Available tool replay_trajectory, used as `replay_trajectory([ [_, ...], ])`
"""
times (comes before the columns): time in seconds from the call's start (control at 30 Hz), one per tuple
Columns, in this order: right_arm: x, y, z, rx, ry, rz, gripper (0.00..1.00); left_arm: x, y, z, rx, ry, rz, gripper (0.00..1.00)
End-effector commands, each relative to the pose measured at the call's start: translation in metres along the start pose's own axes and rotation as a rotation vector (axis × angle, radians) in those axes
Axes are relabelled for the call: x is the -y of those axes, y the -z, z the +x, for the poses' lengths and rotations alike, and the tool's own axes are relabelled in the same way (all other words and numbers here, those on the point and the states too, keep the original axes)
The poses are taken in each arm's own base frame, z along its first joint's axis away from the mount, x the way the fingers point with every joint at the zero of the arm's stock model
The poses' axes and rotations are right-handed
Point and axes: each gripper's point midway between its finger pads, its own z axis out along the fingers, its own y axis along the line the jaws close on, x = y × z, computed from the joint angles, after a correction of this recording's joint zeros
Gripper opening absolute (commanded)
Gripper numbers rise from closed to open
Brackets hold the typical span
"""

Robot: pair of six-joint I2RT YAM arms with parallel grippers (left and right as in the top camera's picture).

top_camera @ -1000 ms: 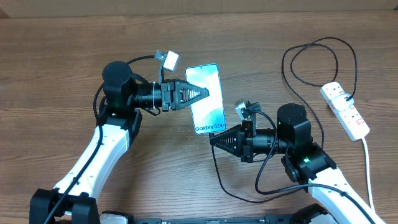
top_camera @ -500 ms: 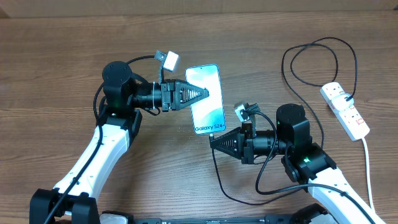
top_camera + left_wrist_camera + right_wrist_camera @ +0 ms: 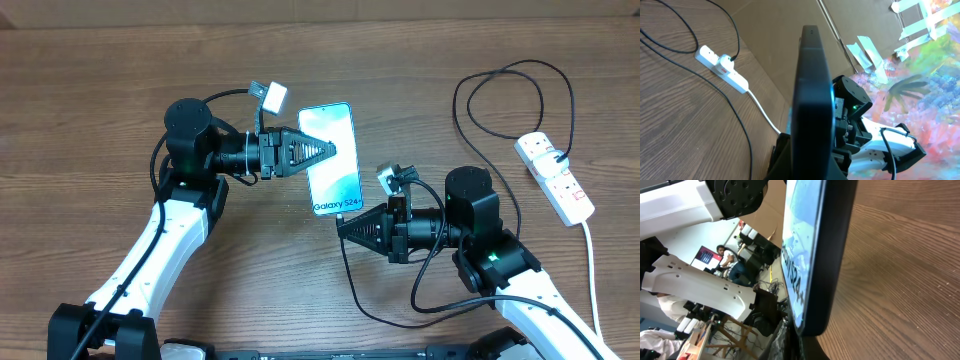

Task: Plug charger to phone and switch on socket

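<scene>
The phone is held off the table, screen up, its "Galaxy S24+" strip toward the near end. My left gripper is shut on the phone's left long edge. In the left wrist view the phone shows edge-on as a dark slab. My right gripper is shut on the tip of the charger, right at the phone's near short edge. From the right wrist the phone fills the middle and hides the connector. The white socket lies at the far right, with the black cable running to it.
The charger cable loops over the table between the right arm and the socket, and another loop lies near the front edge. The socket's thick white cord runs toward the front right. A cardboard wall stands behind the table.
My right gripper has stayed at the phone's near edge with the charger tip. The left gripper and the phone have stayed put.
</scene>
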Motion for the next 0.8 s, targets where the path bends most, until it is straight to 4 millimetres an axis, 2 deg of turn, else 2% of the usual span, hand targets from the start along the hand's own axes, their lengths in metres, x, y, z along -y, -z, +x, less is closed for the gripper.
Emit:
replay_trajectory([
  [0.0,-0.0099,0.0000,-0.0105,0.010,0.038,-0.022,0.04,0.0027,-0.0010,-0.0026,-0.001,-0.042,0.004,0.04],
  [0.4,-0.0101,0.0001,-0.0148,0.026,0.059,-0.018,0.04,0.0050,-0.0009,0.0013,-0.023,-0.055,0.019,0.04],
  [0.77,-0.0055,-0.0001,-0.0065,0.000,0.006,-0.005,0.04,0.0044,-0.0009,0.0001,-0.017,-0.056,0.015,0.04],
])
